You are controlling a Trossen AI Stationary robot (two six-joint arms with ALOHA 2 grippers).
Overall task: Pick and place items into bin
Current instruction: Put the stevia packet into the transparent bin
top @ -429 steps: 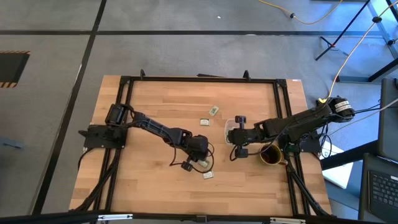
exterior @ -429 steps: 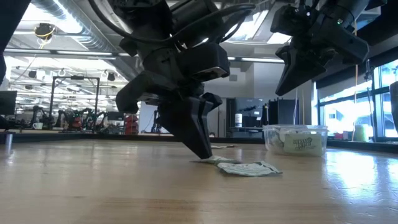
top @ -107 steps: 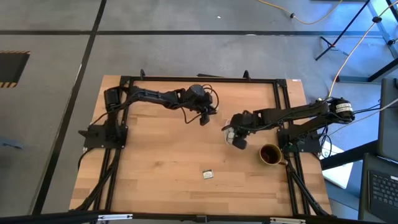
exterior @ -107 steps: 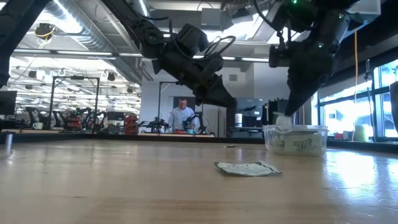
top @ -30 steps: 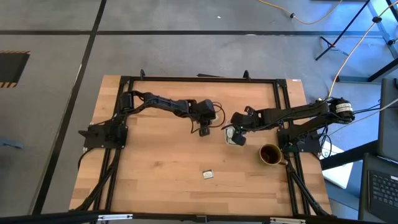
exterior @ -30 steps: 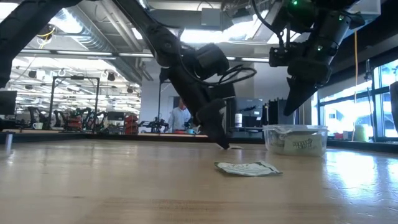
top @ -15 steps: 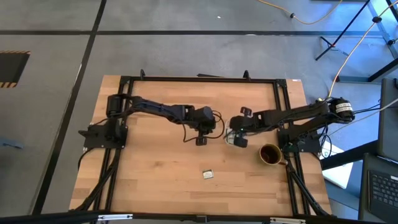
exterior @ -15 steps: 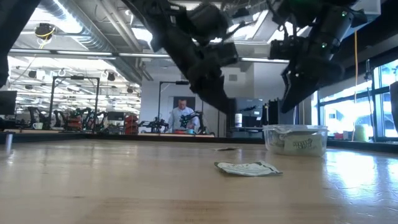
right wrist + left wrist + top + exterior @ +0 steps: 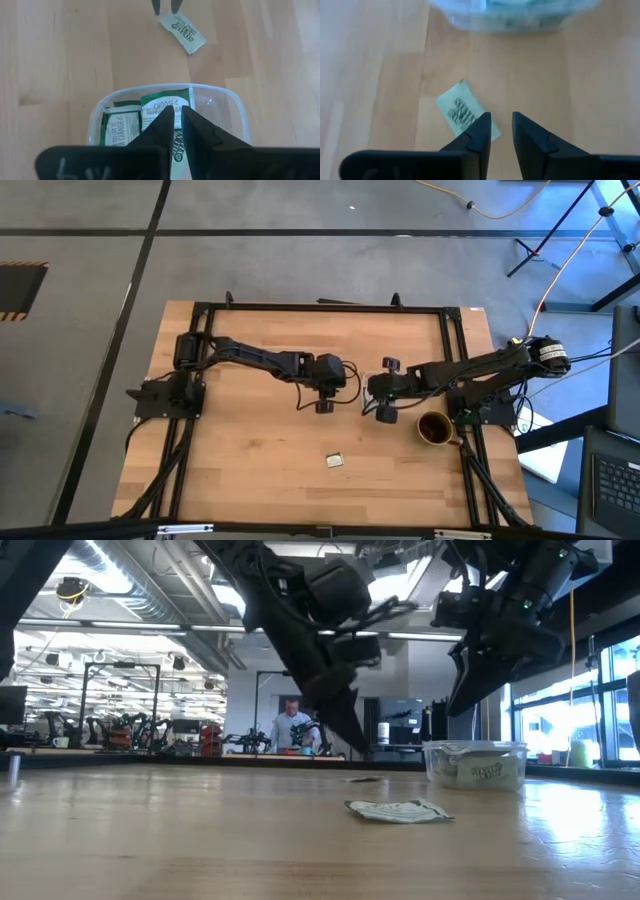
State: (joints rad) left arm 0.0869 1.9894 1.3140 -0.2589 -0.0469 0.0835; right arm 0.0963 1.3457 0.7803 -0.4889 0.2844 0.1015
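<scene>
Workshop floor, grey and taped off, surrounds a pale butcher-block table in a black frame; benches and a person stand far off behind it.

Item: bin. Clear plastic tub, rounded corners, thin glossy wall, at the table's right-centre, part-filled with flat green-and-white packets lying face up.

Item: loose packet. Small flat sachet, pale green with dark print, soft crinkled edges, lying flat on the wood just short of the bin.

Item: second loose packet. Same kind, well apart toward the table's near edge.

Item: mug. Yellowish tan, glazed, right of the bin; no part in the task.

Left gripper: raised over the table just left of the bin, fingers a narrow gap apart, nothing between them, the near packet partly under one fingertip in its own view.

Right gripper: poised directly above the bin, fingers nearly together, nothing visibly held.

Handling note, by judgement: the near packet looks the next pick. Being thin and flush to the wood, it wants the fingers set astride its short width and pressed right to the surface before closing, or they will skate over it. The right arm should clear the rim first.
</scene>
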